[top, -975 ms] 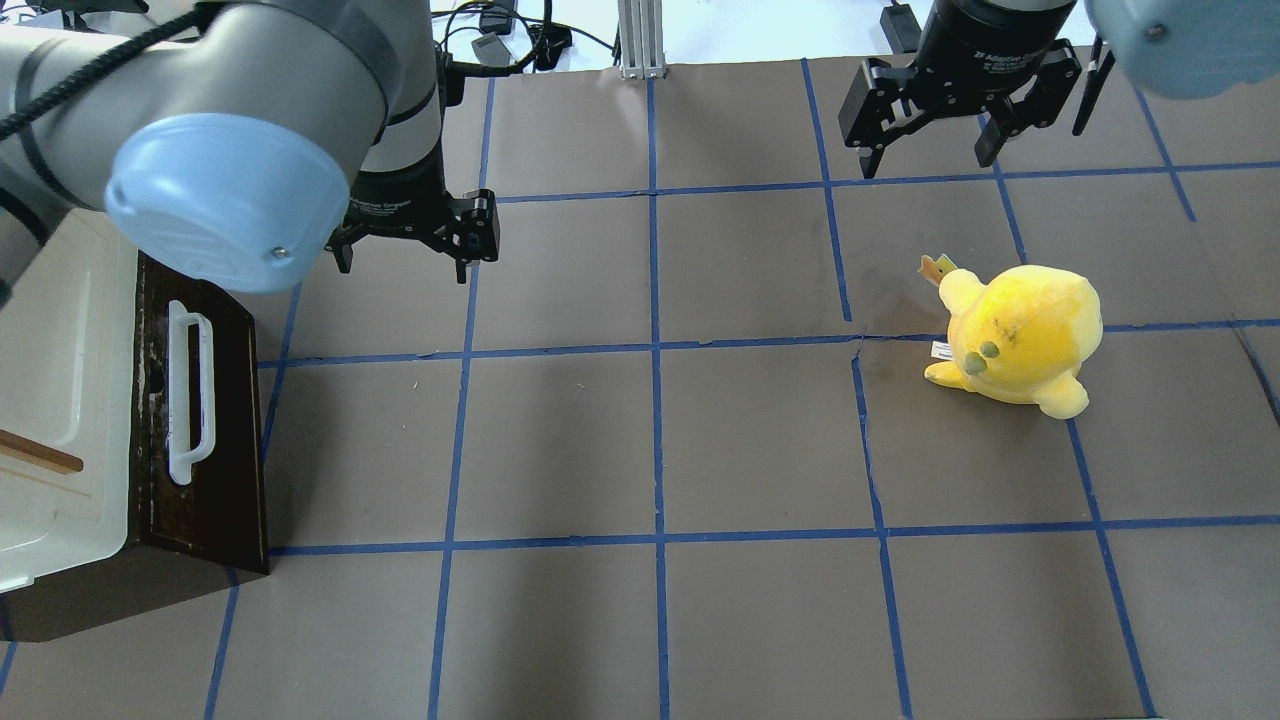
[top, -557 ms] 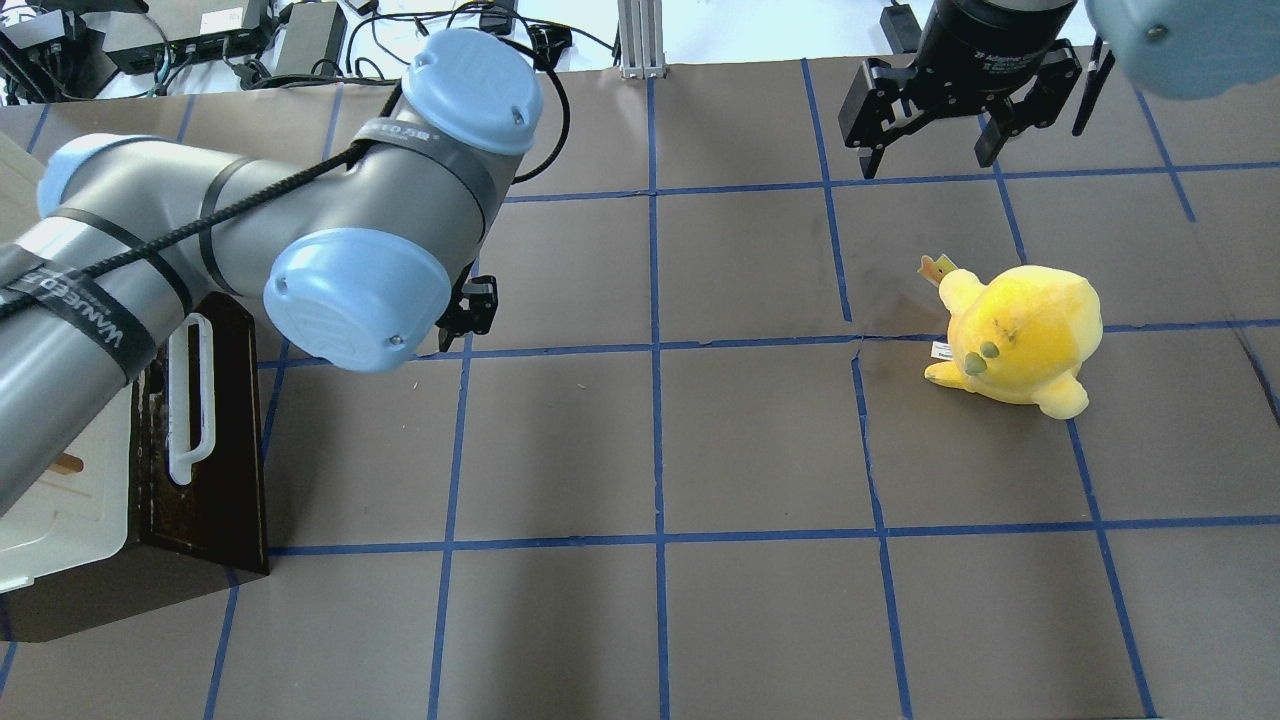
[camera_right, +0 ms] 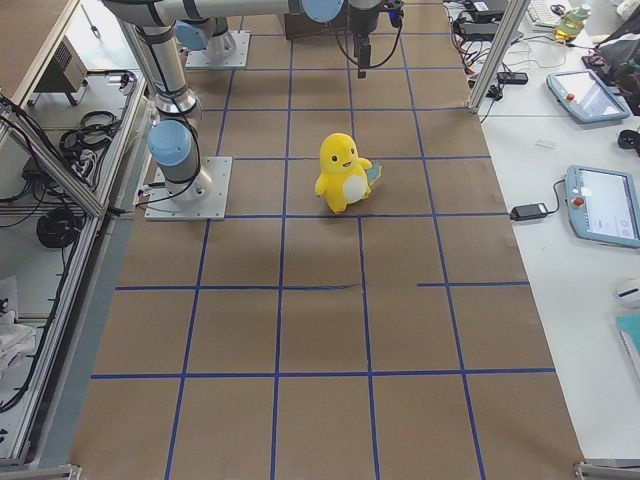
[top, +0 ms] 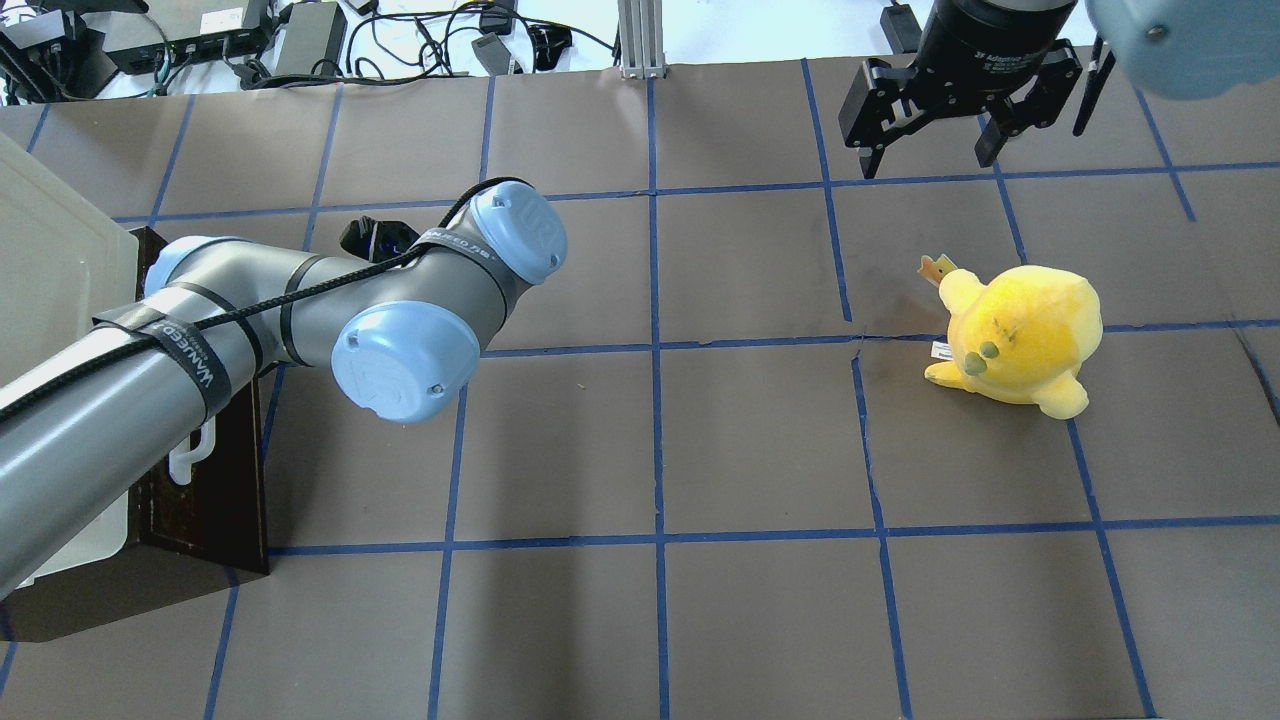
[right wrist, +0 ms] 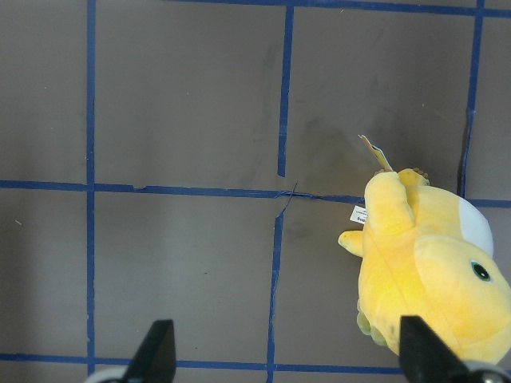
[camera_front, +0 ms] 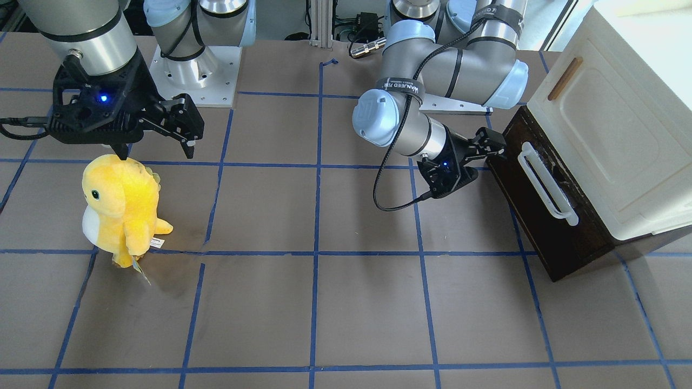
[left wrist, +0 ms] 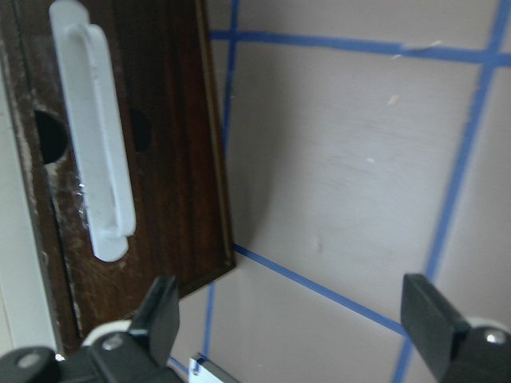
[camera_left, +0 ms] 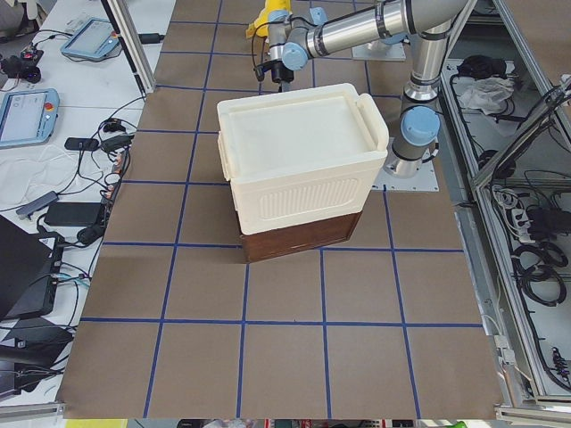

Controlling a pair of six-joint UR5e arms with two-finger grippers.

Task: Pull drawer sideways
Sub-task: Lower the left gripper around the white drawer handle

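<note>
The drawer [camera_front: 540,216] is a dark brown front with a long white bar handle [camera_front: 546,186], set low under the cream-white cabinet [camera_front: 611,124]. None of its pale inside shows. My left gripper [camera_front: 486,151] is open and empty, well above the table, just off the drawer front's end nearer the robot and apart from the handle. The left wrist view shows the handle [left wrist: 92,136] on the drawer front [left wrist: 168,159], with my open left gripper [left wrist: 295,319] beside it over bare table. In the overhead view my arm hides most of the handle [top: 190,455]. My right gripper [top: 925,160] is open and empty at the far side.
A yellow plush toy [top: 1020,335] stands on the table's right half, below my right gripper [camera_front: 157,154], and shows in the right wrist view [right wrist: 431,271]. The table [top: 660,440] is brown paper with a blue tape grid. Cables and electronics [top: 300,40] lie beyond the far edge.
My left arm has swung down and turned its wrist toward the drawer front, so the gripper is now lower beside it, still well above the table. The right arm and the plush have not moved.
</note>
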